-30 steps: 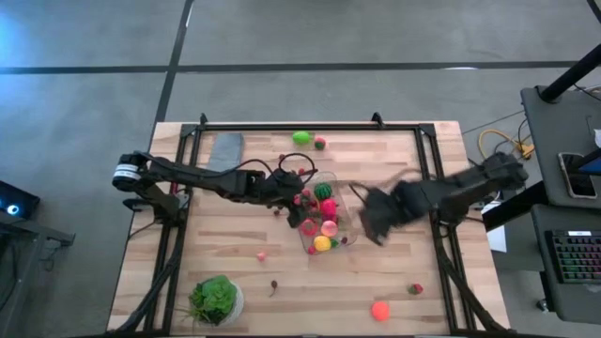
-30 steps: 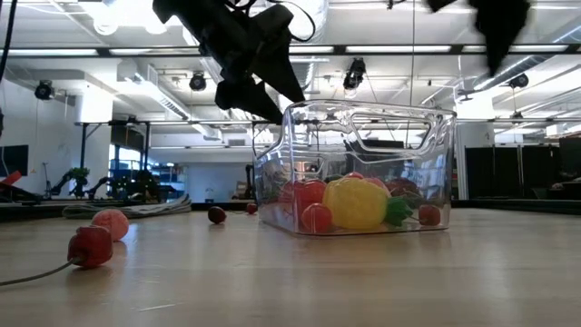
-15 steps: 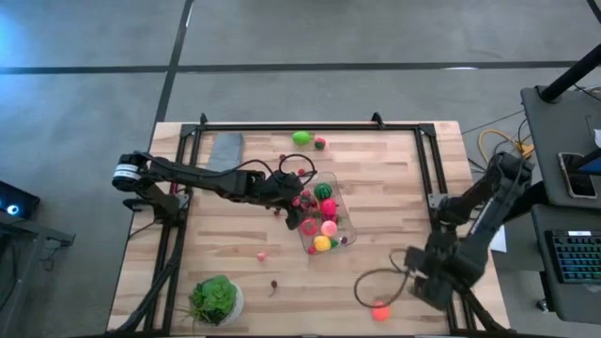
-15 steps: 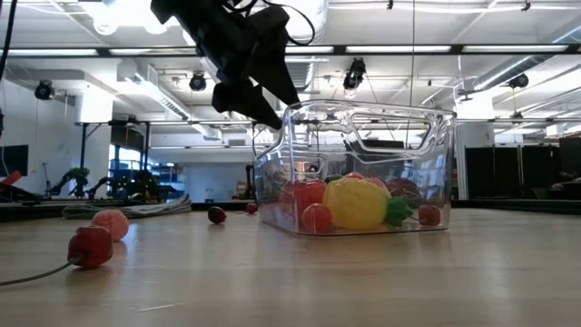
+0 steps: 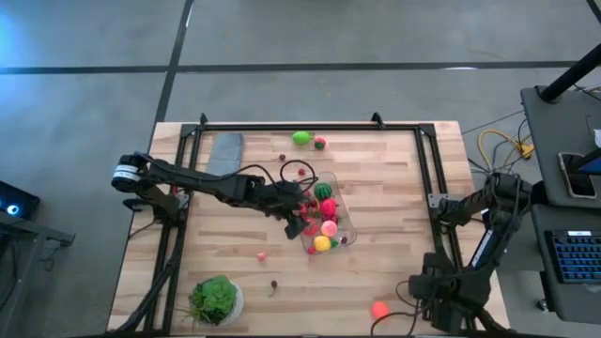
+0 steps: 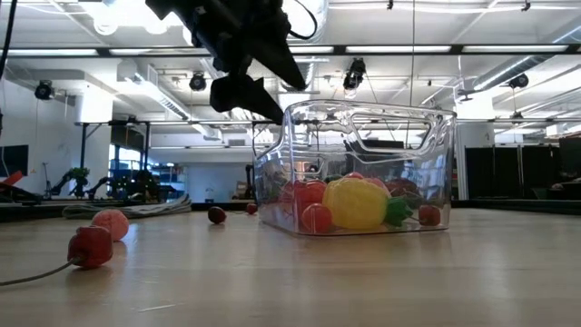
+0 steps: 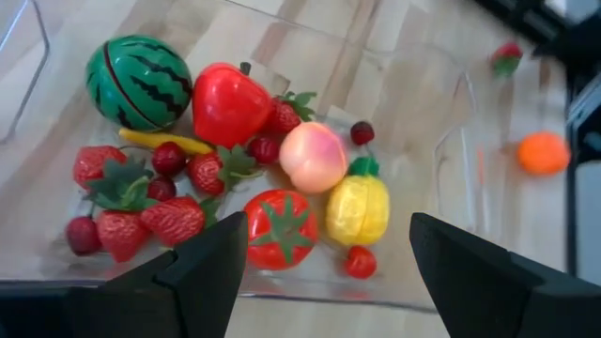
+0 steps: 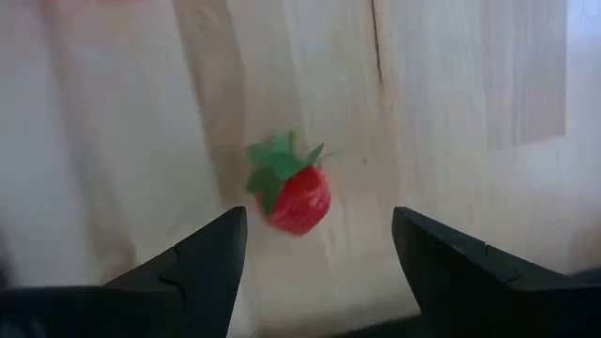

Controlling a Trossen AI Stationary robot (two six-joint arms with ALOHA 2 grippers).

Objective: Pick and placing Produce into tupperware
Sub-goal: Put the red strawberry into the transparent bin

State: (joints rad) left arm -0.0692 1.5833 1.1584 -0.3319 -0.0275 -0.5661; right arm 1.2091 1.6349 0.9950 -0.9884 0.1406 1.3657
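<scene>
Strawberry (image 8: pixel 296 195) is seen centred ahead of the right gripper (image 8: pixel 319 268), nearer than the left gripper (image 7: pixel 329 272), whose spread, empty fingers are held over the tupperware (image 7: pixel 451 141); both are unladen.

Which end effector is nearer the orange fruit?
Right. The right end effector is beside the orange fruit at the table's near edge; the left end effector hovers over the tub.
</scene>
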